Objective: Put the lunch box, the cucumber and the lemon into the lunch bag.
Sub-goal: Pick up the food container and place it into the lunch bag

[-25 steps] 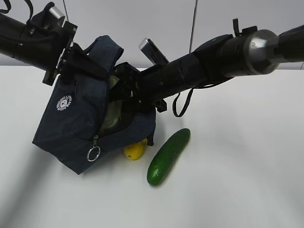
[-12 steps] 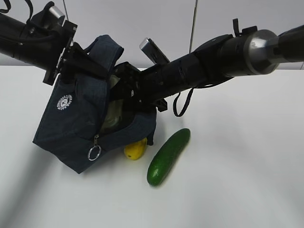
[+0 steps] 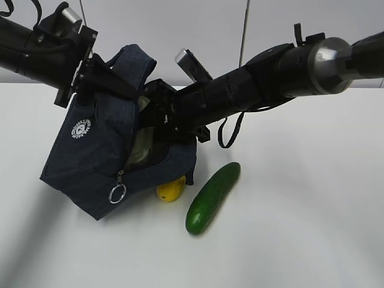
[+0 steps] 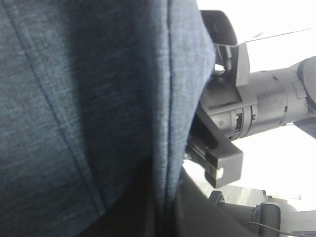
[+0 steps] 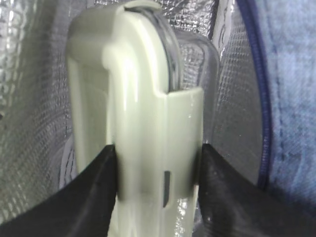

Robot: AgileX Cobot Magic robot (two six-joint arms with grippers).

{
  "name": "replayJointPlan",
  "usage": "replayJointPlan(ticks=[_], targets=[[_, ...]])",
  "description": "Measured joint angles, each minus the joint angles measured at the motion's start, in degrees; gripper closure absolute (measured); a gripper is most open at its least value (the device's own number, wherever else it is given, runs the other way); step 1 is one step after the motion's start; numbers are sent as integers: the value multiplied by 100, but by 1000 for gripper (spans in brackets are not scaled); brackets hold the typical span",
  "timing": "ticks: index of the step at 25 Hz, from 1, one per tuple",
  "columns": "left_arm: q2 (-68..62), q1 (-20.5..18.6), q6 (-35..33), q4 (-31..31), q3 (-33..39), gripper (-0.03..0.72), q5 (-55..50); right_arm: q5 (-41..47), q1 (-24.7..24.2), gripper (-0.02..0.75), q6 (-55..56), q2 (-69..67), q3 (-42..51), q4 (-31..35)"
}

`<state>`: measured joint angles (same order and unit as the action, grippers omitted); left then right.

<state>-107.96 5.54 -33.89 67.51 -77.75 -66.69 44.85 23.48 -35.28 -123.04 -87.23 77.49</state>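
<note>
The lunch bag (image 3: 99,159) is held tilted above the white desk (image 3: 300,228) by its upper fabric, on which the left claw (image 3: 96,75) is clamped shut. The lunch box (image 5: 143,123) is gripped between the right claw (image 5: 153,168) fingers inside the foil-lined bag. The lemon (image 3: 171,190) and the cucumber (image 3: 213,197) lie on the desk beside the bag, toward the near edge.

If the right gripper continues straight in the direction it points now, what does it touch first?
Probably the silver lining of the lunch bag: the right gripper, shut on the lunch box, points into the bag. Depth is unclear.
</note>
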Motion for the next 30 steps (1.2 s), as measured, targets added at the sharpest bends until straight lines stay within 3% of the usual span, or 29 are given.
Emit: replayJointPlan(ticks=[30], targets=[[0, 0, 0, -10, 0, 697, -22, 106, 215, 352, 8, -251, -13, 113]])
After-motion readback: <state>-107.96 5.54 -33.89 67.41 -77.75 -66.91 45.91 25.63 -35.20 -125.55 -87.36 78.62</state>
